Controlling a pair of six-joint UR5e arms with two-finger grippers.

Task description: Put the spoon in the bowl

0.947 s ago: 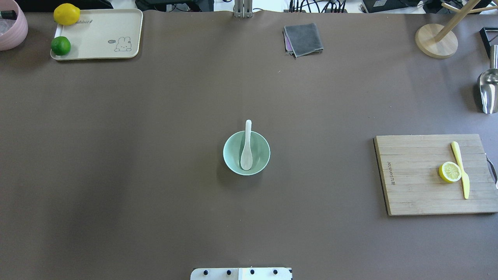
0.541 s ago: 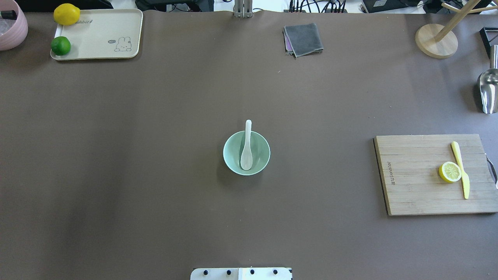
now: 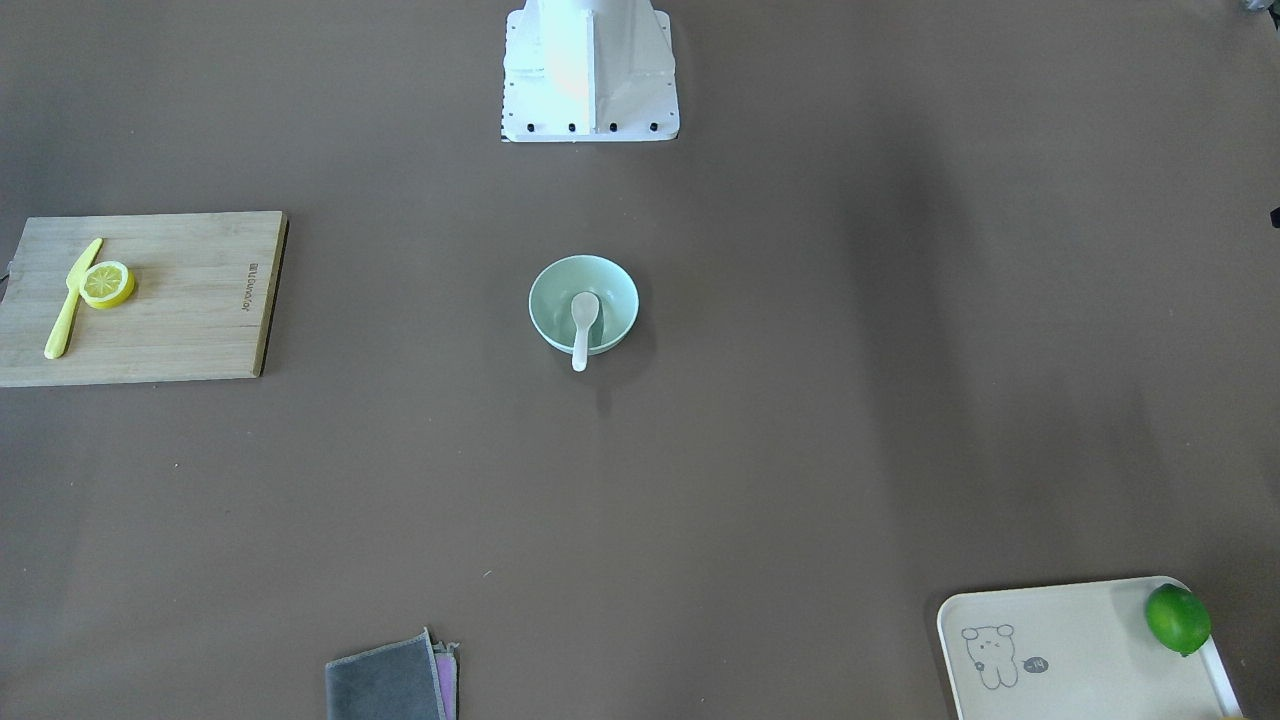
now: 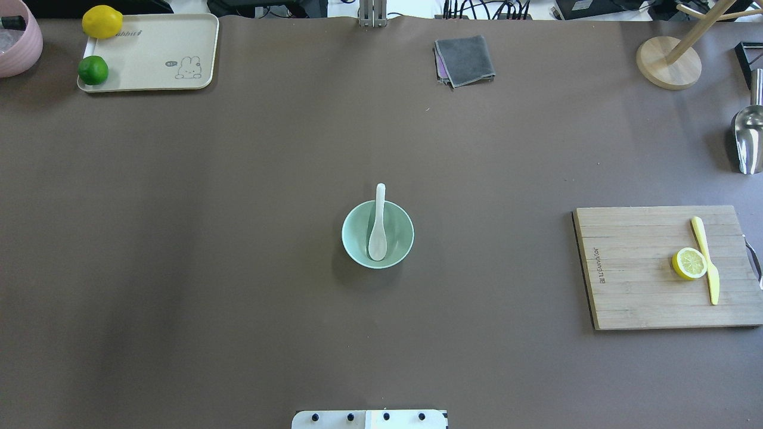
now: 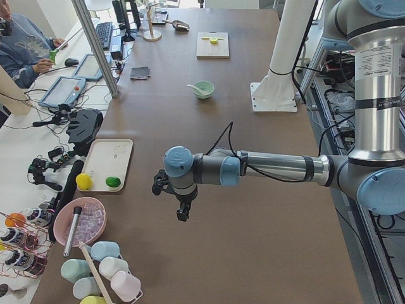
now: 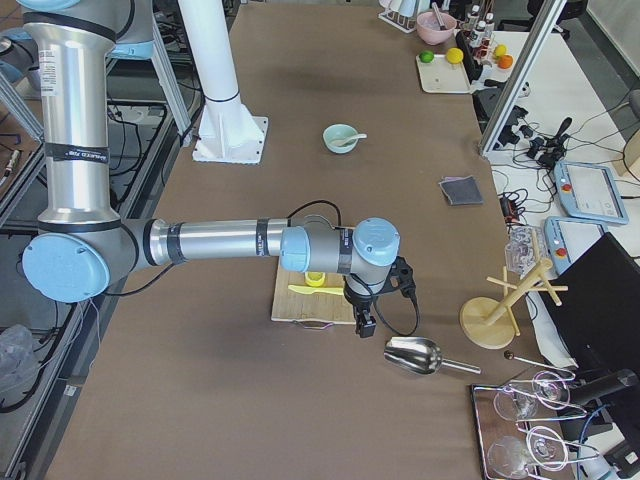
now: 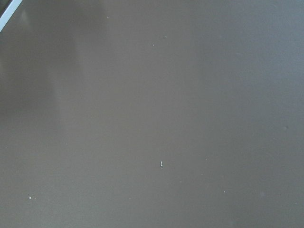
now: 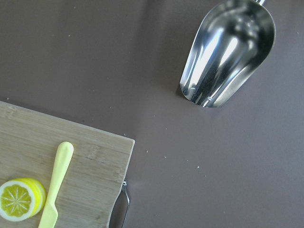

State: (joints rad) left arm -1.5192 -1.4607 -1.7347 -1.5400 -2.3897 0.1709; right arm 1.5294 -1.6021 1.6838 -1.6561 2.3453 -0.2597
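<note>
The white spoon (image 4: 378,226) lies in the mint-green bowl (image 4: 400,235) at the middle of the table. Its scoop rests in the bowl's bottom and its handle leans over the far rim. The front-facing view shows the same spoon (image 3: 583,318) and bowl (image 3: 556,288). My left gripper (image 5: 181,212) hangs over bare table far to the left, seen only in the exterior left view. My right gripper (image 6: 365,325) hangs beside the cutting board, seen only in the exterior right view. I cannot tell whether either is open or shut. Both are far from the bowl.
A wooden cutting board (image 4: 632,280) with a lemon half (image 4: 689,263) and a yellow knife (image 4: 706,259) lies at the right. A steel scoop (image 4: 748,140), a wooden stand (image 4: 667,62), a grey cloth (image 4: 464,59) and a tray (image 4: 155,56) with a lemon and a lime line the far edge.
</note>
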